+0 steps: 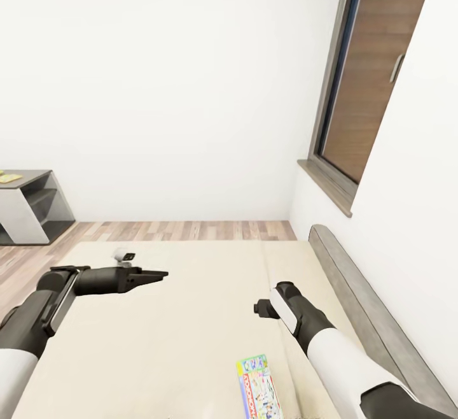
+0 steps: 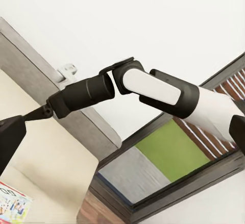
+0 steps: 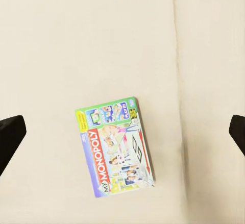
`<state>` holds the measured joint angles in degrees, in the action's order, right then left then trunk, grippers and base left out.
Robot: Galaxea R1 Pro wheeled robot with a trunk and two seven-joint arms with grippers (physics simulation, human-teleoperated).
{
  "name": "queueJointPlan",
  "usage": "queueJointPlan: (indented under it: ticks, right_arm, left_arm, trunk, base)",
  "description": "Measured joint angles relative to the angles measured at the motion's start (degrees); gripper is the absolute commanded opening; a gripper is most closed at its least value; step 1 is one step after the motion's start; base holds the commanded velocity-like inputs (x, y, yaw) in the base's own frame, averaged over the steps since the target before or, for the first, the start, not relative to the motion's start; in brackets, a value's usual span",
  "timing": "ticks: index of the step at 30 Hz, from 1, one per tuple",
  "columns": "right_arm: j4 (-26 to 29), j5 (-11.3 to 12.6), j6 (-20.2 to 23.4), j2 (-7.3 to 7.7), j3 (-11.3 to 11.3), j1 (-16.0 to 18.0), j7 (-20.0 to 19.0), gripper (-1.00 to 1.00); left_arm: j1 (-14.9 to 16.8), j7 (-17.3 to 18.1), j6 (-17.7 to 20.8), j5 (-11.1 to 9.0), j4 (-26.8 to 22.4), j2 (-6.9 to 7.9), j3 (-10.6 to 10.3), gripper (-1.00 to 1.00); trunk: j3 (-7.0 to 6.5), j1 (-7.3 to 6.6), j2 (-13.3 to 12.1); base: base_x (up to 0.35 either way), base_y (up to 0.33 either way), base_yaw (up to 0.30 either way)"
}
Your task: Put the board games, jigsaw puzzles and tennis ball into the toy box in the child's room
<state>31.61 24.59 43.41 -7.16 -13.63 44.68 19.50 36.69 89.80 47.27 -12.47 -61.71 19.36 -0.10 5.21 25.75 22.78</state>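
The wide bed (image 1: 191, 317) with beige mattress and low grey headboard (image 1: 369, 304) lay beneath both black-and-white arms. A flat green-edged board game box lettered MY MONOPOLY (image 3: 114, 146) lay flat on the mattress near the headboard edge, untouched. The right gripper (image 3: 122, 132) hovered above it, fingers spread wide. The left gripper (image 1: 156, 274) hung over the mattress; its state could not be told.
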Motion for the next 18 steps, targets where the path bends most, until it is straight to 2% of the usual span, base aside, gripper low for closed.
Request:
queueJointPlan:
  ticks: [3, 6, 12, 18]
  right_arm:
    - [0.0, 0.0, 0.2, 0.00, 0.0, 0.0, 0.0, 1.00]
    - [0.0, 0.0, 0.5, 0.00, 0.0, 0.0, 0.0, 1.00]
    - [-0.1, 0.1, 0.6, 0.00, 0.0, 0.0, 0.0, 1.00]
    - [-0.1, 0.1, 0.6, 0.00, 0.0, 0.0, -0.4, 1.00]
  left_arm:
    - [-0.3, 0.0, 0.6, 0.0, -0.2, 0.64, 0.2, 1.00]
    - [-0.5, 0.0, 0.7, 0.0, -0.1, 2.44, 0.2, 1.00]
    - [-1.2, 0.0, 0.3, -0.2, 0.4, 4.61, 0.3, 1.00]
    - [-1.3, 0.0, 0.3, -0.2, 0.5, 4.66, 1.3, 1.00]
  trunk:
    - [0.28, 0.00, 0.0]
    - [0.57, 0.00, 0.0]
    - [1.14, 0.00, 0.0]
    - [1.71, 0.00, 0.0]
  base:
    - [0.000, 0.000, 0.000]
    - [0.000, 0.000, 0.000]
    - [0.000, 0.000, 0.000]
    - [0.000, 0.000, 0.000]
